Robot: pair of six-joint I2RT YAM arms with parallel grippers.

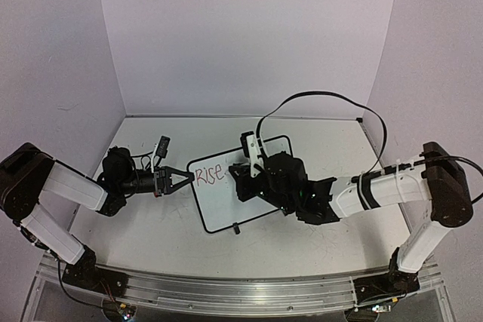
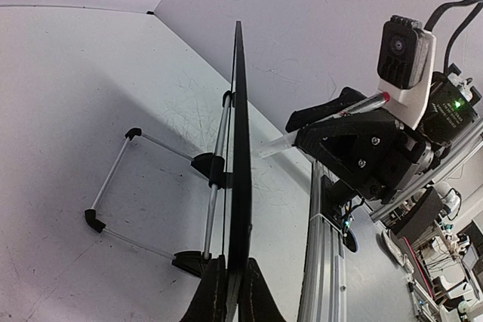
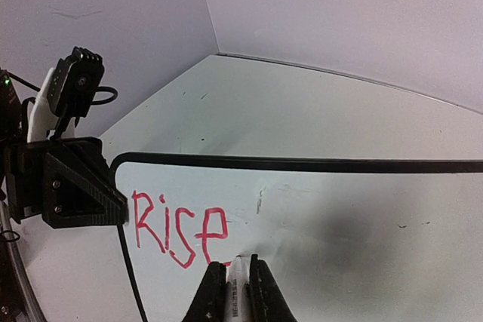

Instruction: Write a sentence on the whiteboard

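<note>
The whiteboard (image 1: pixel 220 207) stands tilted mid-table, black-framed, propped on its wire stand (image 2: pixel 113 186). Red letters "Rise" (image 1: pixel 210 176) sit at its upper left. My left gripper (image 1: pixel 183 179) is shut on the board's left edge; in the left wrist view the board (image 2: pixel 240 148) is edge-on between the fingertips (image 2: pixel 232 284). My right gripper (image 1: pixel 240 179) is shut on a marker (image 3: pixel 238 295). The marker's tip touches the board (image 3: pixel 339 216) just right of the foot of the "e" of "Rise" (image 3: pixel 177 228). The marker also shows in the left wrist view (image 2: pixel 362 105).
White walls enclose the table at the back and both sides. An aluminium rail (image 1: pixel 241 292) runs along the near edge by the arm bases. A black cable (image 1: pixel 324 99) loops above the right arm. The tabletop (image 1: pixel 317 148) carries faint grey scuffs.
</note>
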